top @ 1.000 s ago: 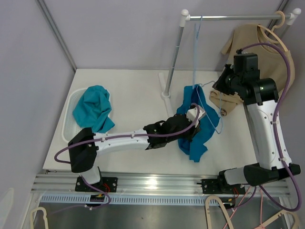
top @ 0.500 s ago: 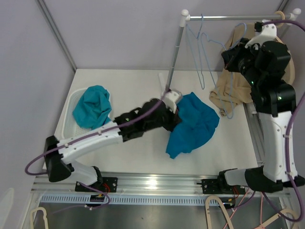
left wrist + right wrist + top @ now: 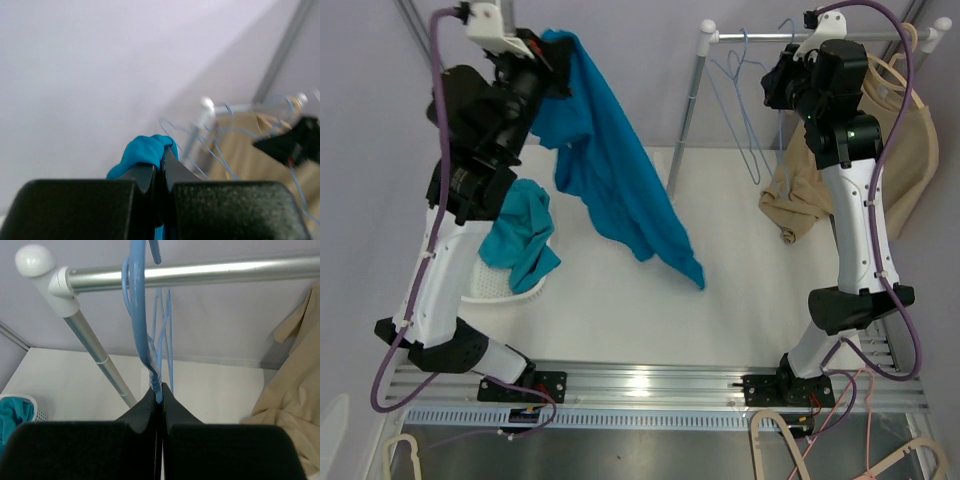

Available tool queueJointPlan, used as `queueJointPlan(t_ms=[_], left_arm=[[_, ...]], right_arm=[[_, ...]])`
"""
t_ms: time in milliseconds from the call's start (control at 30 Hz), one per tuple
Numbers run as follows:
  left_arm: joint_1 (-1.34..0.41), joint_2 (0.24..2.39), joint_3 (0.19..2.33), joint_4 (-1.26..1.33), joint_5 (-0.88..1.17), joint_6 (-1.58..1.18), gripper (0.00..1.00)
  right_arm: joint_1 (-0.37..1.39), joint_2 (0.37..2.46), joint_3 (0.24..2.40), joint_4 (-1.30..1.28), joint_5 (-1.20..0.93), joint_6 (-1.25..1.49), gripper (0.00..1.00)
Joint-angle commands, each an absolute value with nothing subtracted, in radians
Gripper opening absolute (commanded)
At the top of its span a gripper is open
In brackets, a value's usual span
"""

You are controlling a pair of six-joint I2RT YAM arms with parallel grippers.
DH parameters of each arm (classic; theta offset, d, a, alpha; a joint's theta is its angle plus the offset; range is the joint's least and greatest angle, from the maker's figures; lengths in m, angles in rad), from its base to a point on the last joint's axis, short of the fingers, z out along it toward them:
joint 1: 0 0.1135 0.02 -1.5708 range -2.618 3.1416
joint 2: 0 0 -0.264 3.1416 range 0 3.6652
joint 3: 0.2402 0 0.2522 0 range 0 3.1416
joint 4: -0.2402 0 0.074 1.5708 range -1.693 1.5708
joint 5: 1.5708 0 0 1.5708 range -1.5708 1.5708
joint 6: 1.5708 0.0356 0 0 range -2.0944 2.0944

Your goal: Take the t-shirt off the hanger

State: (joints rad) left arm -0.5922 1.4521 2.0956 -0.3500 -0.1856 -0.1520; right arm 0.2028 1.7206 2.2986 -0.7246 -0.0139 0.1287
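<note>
Top external view: the teal cotton t-shirt point(image 3: 610, 170) is fully off the thin blue wire hanger point(image 3: 748, 120), so we judge that the main step is done. The left gripper point(image 3: 548, 52) holds the shirt by one edge, high over the left part of the white table point(image 3: 620, 330), and the cloth hangs down freely. The right gripper point(image 3: 772, 88) is up at the metal rail point(image 3: 820, 37), beside the bare hanger. What is left, we think, is only to put the shirt down, perhaps in the white basket point(image 3: 495, 293) that already holds a teal garment point(image 3: 520, 235), and to let the hanger go. Half a second ago the shirt lay spread on the table with the left gripper low beside it; now it is raised. Left wrist view: the jaws are clenched on a fold of the teal cloth. Right wrist view: the jaws are pinched tightly on the neck of the hanger, whose hook is not hooked on the rail.
</note>
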Motion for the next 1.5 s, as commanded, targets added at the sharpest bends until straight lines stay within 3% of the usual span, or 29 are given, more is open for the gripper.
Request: queueJointPlan(t_ms=[0,100,233,500,767,867,1033,1167,1233,1267,1333,1400,1467], left_arm=[[-0.464,1.497,2.235,-0.282,-0.155,-0.069,0.01],[-0.35,1.534,2.365,-0.278,-0.112,-0.034,0.01],[-0.266,1.549,2.372,-0.324,-0.149,-0.005,0.01],[-0.086,1.418,2.103,-0.293,-0.213,0.019,0.01],[-0.075,1.166,1.672,-0.383,-0.584,-0.207,0.01],[-0.075,1.131,1.516,-0.42,-0.582,-0.319,0.01],[-0.075,1.193,1.468,-0.609,-0.549,-0.486,0.01],[-0.075,1.183,1.378,-0.579,-0.531,-0.509,0.01],[-0.075,1.195,1.342,-0.565,-0.499,-0.485,0.07],[-0.075,1.207,1.339,-0.574,-0.497,-0.491,0.11],[-0.075,1.25,1.348,-0.636,-0.499,-0.532,0.3],[-0.074,1.27,1.345,-0.684,-0.494,-0.57,0.49],[-0.054,1.285,1.338,-0.704,-0.467,-0.606,0.84]], right_arm=[[0.172,1.713,2.329,-0.594,-0.038,0.095,0.0],[0.108,1.804,2.428,-0.635,-0.151,0.149,0.0],[0.084,1.858,2.474,-0.635,-0.218,0.172,0.0],[0.072,1.939,2.477,-0.561,-0.308,0.229,0.0],[0.08,1.968,2.454,-0.552,-0.351,0.242,0.0],[0.097,1.96,2.447,-0.563,-0.333,0.226,0.0],[0.12,1.93,2.396,-0.557,-0.339,0.213,0.0],[0.144,1.907,2.373,-0.569,-0.331,0.192,0.0],[0.147,1.895,2.359,-0.565,-0.33,0.186,0.01],[0.146,1.888,2.356,-0.565,-0.324,0.184,0.19],[0.147,1.876,2.358,-0.574,-0.31,0.178,0.37],[0.141,1.859,2.359,-0.577,-0.302,0.169,0.4],[0.129,1.842,2.359,-0.592,-0.285,0.164,0.51]])
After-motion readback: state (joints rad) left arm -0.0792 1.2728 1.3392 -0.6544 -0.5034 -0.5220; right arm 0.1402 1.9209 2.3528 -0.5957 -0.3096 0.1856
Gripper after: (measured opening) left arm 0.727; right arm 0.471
